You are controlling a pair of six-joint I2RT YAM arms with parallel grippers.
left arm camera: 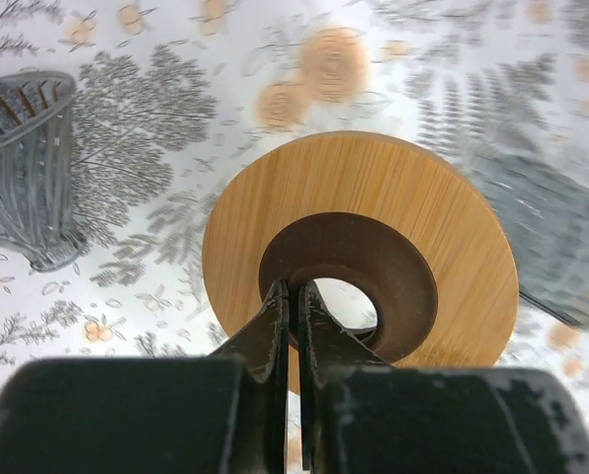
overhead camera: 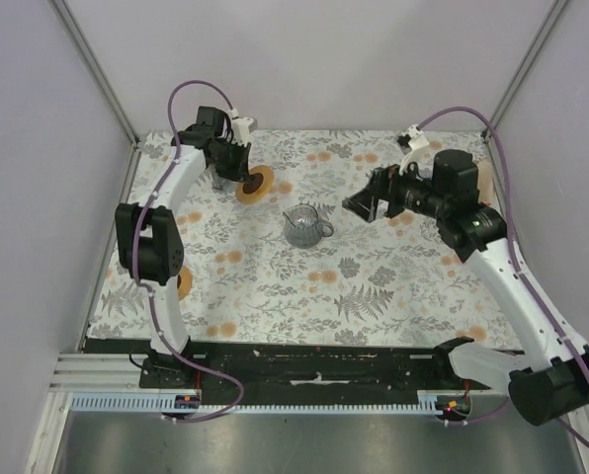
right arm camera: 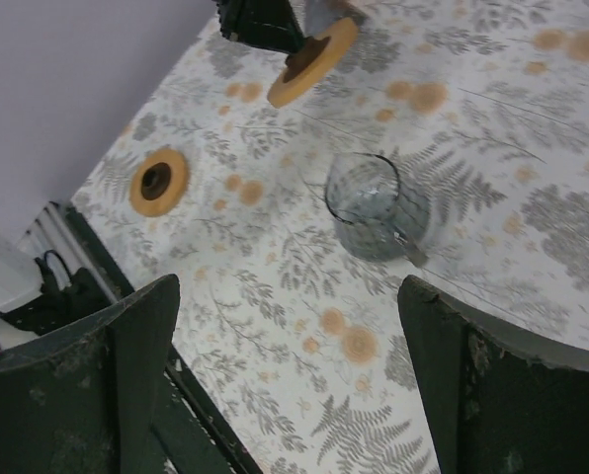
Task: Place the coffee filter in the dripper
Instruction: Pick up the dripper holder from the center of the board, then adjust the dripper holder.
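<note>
left claw (left arm camera: 294, 296) is clamped on the bamboo ring (left arm camera: 393, 188) near the table's (overhead camera: 374, 286) far edge, right claw (right arm camera: 287, 286) wide open, holding nothing.

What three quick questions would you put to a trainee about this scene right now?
1. True or false: the left gripper is shut on the wooden ring.
2. Which one stands open? A: left gripper. B: right gripper.
3. How many wooden rings show in the right wrist view?

Key: 1 true. 2 B. 3 two: the held one, and the other ring lying on the cloth.
</note>
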